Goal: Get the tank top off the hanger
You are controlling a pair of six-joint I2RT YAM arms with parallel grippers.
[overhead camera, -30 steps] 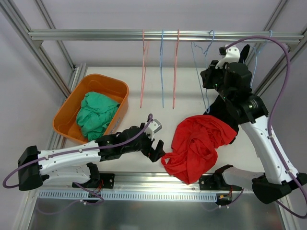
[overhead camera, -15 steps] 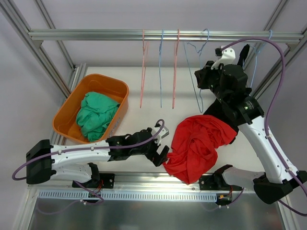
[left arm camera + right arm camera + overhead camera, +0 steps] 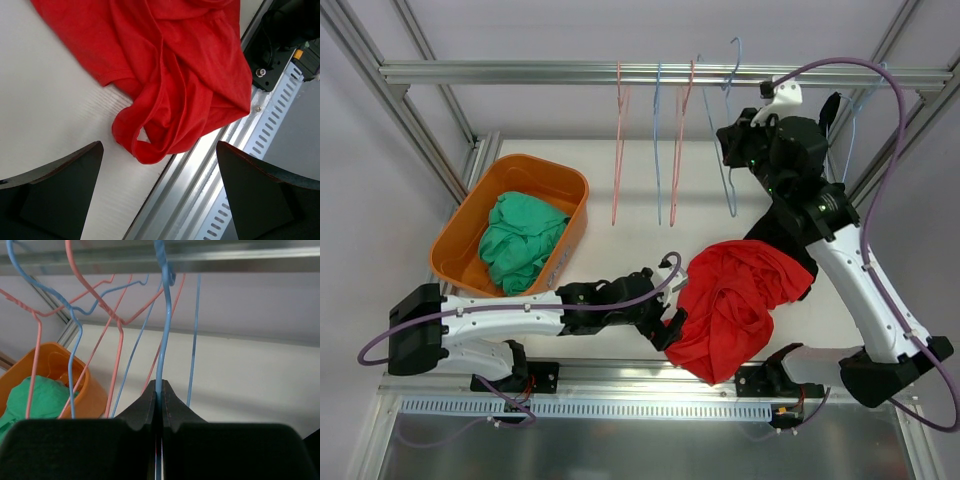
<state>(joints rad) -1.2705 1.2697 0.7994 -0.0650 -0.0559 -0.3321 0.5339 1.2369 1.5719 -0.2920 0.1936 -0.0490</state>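
Comparing top view: thin blue wire hanger [image 3: 719, 140] is raised by the right gripper [image 3: 734, 146]; crumpled red tank top [image 3: 735, 300] lies off it on the white table [image 3: 640, 255] | left wrist: left gripper [image 3: 159, 150], jaws apart, is brought to its hem | right wrist: hanger [image 3: 163, 340] is clamped; removal judged done.

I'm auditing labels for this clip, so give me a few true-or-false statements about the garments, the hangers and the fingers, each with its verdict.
1. The red tank top lies crumpled on the white table. True.
2. The left fingers are clamped on the red fabric. False: they stand open, gripping nothing.
3. The right fingers are shut on a blue wire hanger. True.
4. The orange plastic bin is empty. False: it holds a green garment.
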